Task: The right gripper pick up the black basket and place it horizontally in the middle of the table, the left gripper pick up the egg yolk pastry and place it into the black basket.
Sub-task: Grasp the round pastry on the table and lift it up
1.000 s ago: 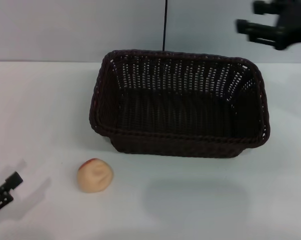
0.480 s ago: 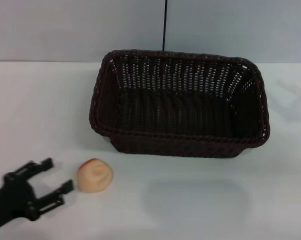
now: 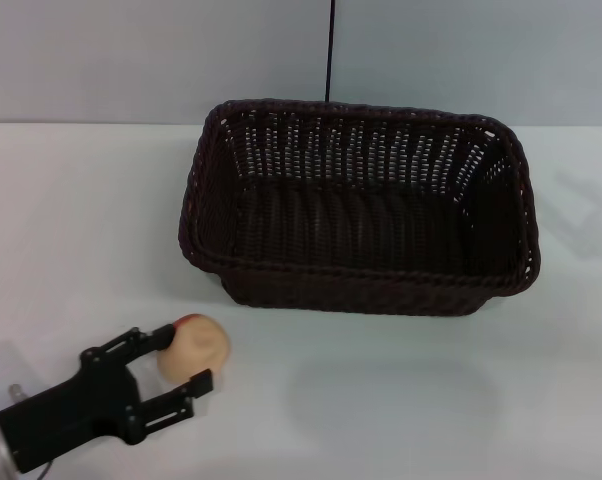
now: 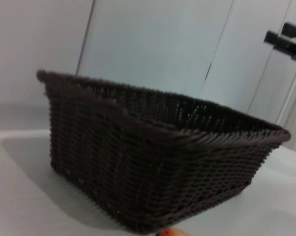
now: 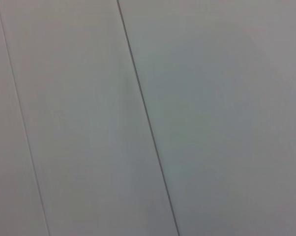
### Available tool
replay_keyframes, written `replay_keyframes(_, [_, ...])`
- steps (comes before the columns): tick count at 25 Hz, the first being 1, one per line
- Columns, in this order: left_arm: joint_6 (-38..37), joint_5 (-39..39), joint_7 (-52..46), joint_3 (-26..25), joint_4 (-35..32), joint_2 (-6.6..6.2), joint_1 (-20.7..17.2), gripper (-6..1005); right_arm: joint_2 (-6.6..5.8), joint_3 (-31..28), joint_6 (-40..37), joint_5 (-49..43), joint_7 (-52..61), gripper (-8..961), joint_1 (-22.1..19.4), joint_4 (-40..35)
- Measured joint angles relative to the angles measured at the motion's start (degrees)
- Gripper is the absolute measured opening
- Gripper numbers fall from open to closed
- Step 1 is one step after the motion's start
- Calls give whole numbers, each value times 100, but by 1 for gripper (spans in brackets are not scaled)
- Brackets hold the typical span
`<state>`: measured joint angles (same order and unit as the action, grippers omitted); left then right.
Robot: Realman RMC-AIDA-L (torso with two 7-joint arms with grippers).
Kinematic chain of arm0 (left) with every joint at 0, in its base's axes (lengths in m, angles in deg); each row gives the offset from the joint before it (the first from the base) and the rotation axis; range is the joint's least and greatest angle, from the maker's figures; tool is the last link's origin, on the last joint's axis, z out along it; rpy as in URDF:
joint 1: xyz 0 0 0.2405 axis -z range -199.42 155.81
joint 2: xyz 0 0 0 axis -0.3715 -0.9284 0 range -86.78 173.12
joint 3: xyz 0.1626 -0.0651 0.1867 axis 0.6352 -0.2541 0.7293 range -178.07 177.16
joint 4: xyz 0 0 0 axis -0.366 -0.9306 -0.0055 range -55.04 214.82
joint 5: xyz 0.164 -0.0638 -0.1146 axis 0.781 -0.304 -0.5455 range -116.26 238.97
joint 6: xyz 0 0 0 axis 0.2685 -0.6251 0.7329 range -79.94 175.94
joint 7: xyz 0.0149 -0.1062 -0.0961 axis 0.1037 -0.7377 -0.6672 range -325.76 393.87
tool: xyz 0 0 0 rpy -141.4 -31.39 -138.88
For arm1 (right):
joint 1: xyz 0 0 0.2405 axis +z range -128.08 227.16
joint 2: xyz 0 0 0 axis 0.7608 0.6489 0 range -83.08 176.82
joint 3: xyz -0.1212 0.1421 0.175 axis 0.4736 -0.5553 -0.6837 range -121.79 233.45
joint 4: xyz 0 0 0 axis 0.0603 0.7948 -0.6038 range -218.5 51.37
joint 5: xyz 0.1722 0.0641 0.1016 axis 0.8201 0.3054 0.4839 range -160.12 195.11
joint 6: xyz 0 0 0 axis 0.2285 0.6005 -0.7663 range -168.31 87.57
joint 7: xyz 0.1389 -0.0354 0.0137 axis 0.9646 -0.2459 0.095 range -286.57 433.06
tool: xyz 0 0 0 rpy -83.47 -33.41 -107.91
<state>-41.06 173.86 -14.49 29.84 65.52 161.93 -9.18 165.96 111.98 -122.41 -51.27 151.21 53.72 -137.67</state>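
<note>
The egg yolk pastry (image 3: 193,347) sits on the table (image 3: 71,230) near its front edge, to my left of centre, its orange-red patch on the upper side toward my claw. My left gripper (image 3: 181,360) has its two thin black fingers spread around the bun — one fingertip (image 3: 165,334) lies at the pastry's far-left side, the other at its near side by the base. The jaws are still wide; I cannot see that either pad presses into the dough, and the bun rests flat on the white surface. My silver wrist base shows at the bottom left corner of the head view.

Beyond the pastry, apart from it, stands the black basket (image 3: 361,205). It lies upright and horizontal in the middle of the table, long side across my view, open mouth up, with nothing visible inside. From my left wrist view the basket (image 4: 153,152) fills the scene, its braided rim and one corner nearest, and a sliver of the pastry (image 4: 173,232) peeps in at the lower edge.

My right gripper (image 4: 288,42) shows only as a dark shape high up beyond the basket in the left wrist view — whether its fingers are apart or together I cannot tell. My right wrist view shows only a pale panelled wall (image 5: 148,118).
</note>
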Motion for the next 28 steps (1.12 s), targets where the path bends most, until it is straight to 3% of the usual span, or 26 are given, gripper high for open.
replay_keyframes(6, [395, 20, -99, 120, 237, -14, 239, 751, 0, -24, -107, 0, -32, 577, -15, 184])
replay_keyframes(15, [460, -47, -120, 24, 192, -19, 277, 749, 0, -250, -140, 26, -269, 577, -34, 717])
replay_keyframes(20, [456, -89, -116, -149, 186, -26, 270, 551, 0, -254, -143, 20, -369, 577, -28, 836])
replay_keyframes(24, [226, -94, -118, -476, 168, -46, 245, 316, -3, -253, -145, 25, -459, 577, -25, 947])
replay_keyframes(28, [-374, -96, -194, -921, -107, -61, 150, 238, -5, -254, -155, 44, -509, 577, -35, 1013])
